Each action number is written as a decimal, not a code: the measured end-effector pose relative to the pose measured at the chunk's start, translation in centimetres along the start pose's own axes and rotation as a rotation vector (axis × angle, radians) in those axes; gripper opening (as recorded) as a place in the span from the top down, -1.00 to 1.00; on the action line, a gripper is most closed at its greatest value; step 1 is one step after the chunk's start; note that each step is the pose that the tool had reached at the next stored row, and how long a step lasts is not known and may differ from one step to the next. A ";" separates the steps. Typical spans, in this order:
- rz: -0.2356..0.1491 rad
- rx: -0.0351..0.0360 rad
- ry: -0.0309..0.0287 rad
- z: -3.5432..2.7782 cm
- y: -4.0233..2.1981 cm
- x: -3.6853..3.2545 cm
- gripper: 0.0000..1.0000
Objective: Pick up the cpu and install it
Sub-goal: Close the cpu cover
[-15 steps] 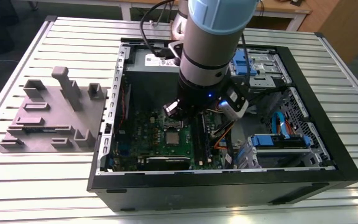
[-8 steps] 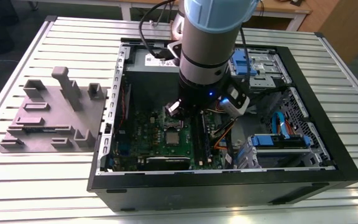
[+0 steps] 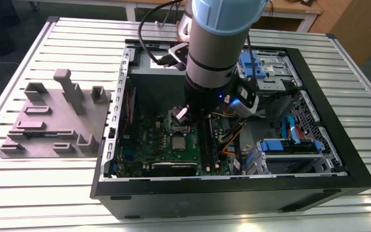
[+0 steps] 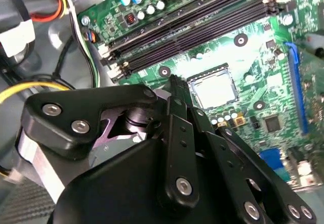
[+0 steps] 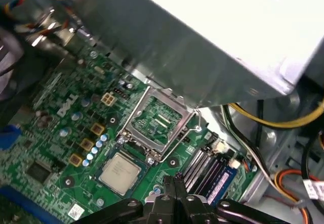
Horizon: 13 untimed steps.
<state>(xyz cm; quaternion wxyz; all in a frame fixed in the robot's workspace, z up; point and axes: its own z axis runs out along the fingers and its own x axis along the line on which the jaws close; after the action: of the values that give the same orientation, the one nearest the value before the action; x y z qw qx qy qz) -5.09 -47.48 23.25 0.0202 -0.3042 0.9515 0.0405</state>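
Jaws: found pressed together, nothing pinched | cpu (image 5: pixel 120 171): seated flat on motherboard (image 3: pixel 143 140), load frame (image 5: pixel 157 120) hinged open | Relation: cpu is located just near-side of jaws; square, no long axis.

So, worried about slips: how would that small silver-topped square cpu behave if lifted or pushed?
The small flat square cpu with a silver-grey metal top looks stiff and probably light. Its smooth top could be slippery. Lying flat on the green motherboard, it seems unlikely to roll or tip.
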 end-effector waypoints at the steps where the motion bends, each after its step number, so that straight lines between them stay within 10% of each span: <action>1: -0.017 -0.0010 0.0012 0.01 0.00 0.00 0.80; 13: -0.055 -0.0108 0.0005 0.70 0.93 -1.22 0.80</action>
<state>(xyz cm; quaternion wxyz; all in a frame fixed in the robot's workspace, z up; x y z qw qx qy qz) -4.63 -45.96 22.69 0.0195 -0.3304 0.9426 0.0450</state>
